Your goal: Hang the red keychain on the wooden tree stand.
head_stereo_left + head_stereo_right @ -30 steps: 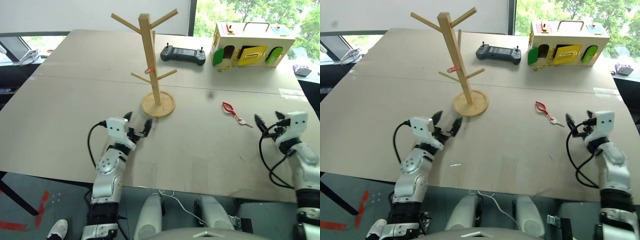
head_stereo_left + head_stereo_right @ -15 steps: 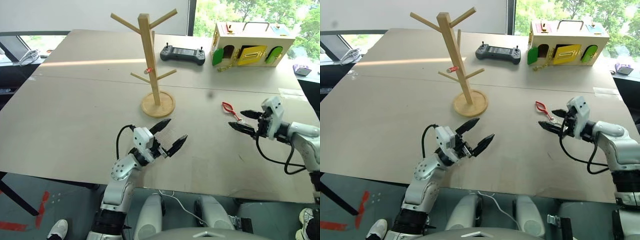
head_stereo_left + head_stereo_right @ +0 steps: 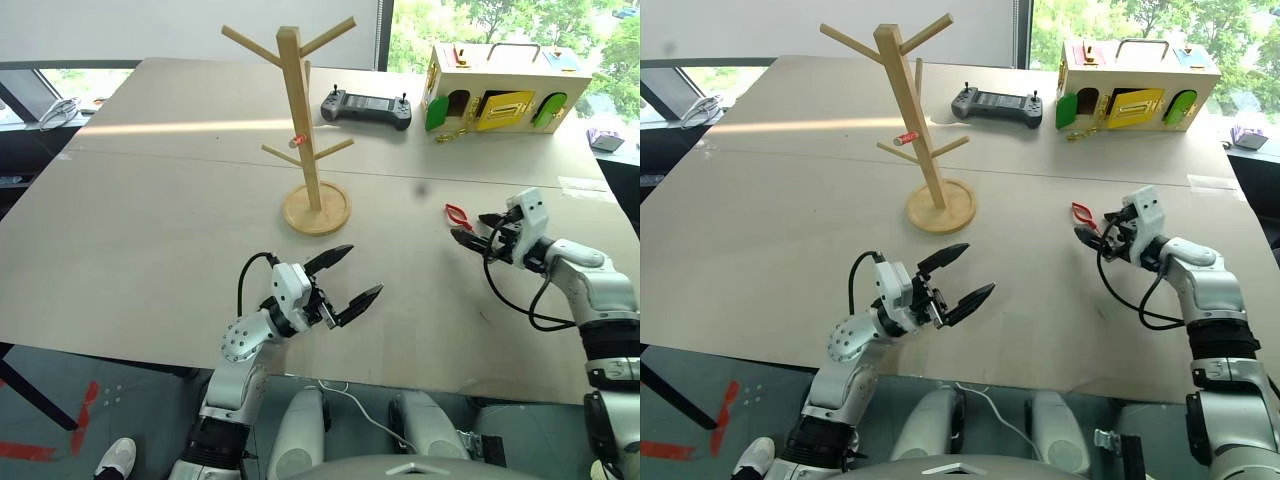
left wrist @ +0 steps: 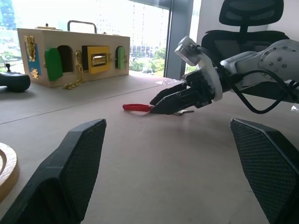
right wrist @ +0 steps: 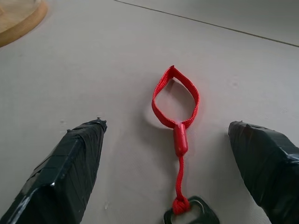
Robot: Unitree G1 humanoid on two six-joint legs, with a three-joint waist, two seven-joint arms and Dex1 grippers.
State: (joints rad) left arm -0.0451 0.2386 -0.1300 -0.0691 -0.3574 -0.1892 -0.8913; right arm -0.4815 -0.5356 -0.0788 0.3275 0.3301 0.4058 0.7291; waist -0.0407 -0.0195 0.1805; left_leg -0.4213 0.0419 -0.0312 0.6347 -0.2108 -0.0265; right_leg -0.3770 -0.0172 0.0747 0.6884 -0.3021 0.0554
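The red keychain (image 3: 456, 212) lies flat on the table, right of centre, its loop (image 5: 176, 107) towards the wooden tree stand (image 3: 300, 120) and its small metal piece at the near end. My right gripper (image 3: 470, 226) is open and low over the table, one finger on each side of the keychain's near end, touching nothing. The stand rises upright from its round base (image 3: 317, 208) at mid-table. Near the front edge, my left gripper (image 3: 364, 268) is open, holds nothing and points right towards the keychain (image 4: 138, 107).
A wooden box with coloured doors (image 3: 500, 88) stands at the back right, and a black controller (image 3: 366, 106) lies behind the stand. A small red tag (image 3: 297, 140) sits on one of the stand's low pegs. An office chair (image 4: 250, 23) is beyond the table's right side.
My right gripper has moved left and forward from the table's right edge until its fingers straddle the keychain. My left gripper has swung right, away from the stand's base, and turned rightward.
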